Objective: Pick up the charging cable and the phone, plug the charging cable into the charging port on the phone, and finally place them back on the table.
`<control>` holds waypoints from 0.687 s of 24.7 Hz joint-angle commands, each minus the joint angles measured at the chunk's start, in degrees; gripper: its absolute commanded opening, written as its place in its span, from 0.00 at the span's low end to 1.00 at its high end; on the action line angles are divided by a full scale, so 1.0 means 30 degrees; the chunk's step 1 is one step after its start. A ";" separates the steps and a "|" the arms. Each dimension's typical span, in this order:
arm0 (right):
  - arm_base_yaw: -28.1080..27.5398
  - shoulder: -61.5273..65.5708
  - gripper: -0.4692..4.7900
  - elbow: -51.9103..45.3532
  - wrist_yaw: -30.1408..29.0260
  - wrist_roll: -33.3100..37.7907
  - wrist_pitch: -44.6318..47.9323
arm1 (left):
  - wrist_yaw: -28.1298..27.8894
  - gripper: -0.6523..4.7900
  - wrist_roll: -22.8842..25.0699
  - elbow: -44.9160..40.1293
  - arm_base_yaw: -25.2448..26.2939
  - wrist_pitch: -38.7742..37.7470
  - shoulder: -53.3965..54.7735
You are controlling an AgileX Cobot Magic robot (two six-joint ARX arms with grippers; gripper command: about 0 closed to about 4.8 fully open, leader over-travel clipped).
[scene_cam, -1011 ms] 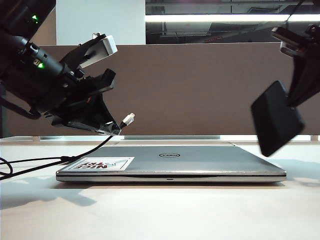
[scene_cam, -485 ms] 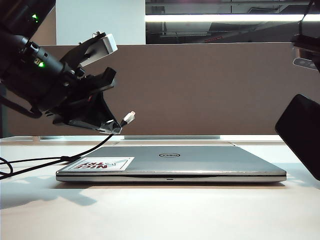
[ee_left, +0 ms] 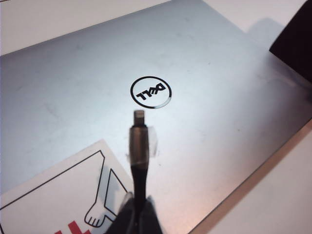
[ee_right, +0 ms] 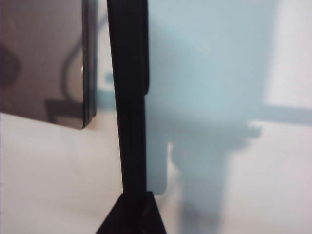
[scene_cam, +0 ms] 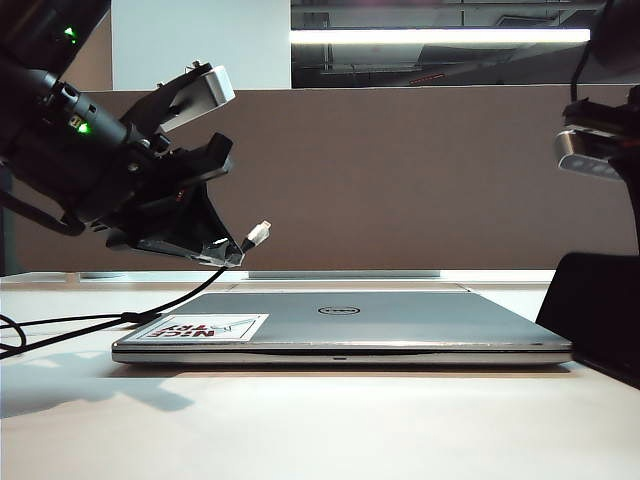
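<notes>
We're pinching the charging cable [ee_left: 140,168] in our left gripper [ee_left: 138,210] above the laptop [scene_cam: 360,325]; right gripper [ee_right: 130,214] is clamping the phone [scene_cam: 598,310] off its right edge.

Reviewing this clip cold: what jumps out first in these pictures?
The left gripper, high on the left, is shut on the charging cable, its silvery plug poking out above the closed silver laptop. At the far right edge, the right gripper clamps the black phone low beside the laptop.
</notes>
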 commanded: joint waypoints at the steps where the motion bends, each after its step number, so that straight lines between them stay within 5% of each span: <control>1: 0.0058 0.0000 0.08 0.0015 0.0058 -0.0095 -0.0044 | 0.0073 0.11 -0.0051 0.0109 -0.0022 0.0255 -0.0044; 7: 0.0080 0.0000 0.08 0.0015 -0.0379 -0.0095 -0.0029 | 0.0073 0.11 -0.0051 0.0109 -0.0022 0.0255 -0.0044; 17: 0.0168 0.0007 0.24 0.0015 -0.1377 -0.0109 0.0554 | 0.0073 0.11 -0.0051 0.0109 -0.0022 0.0262 -0.0044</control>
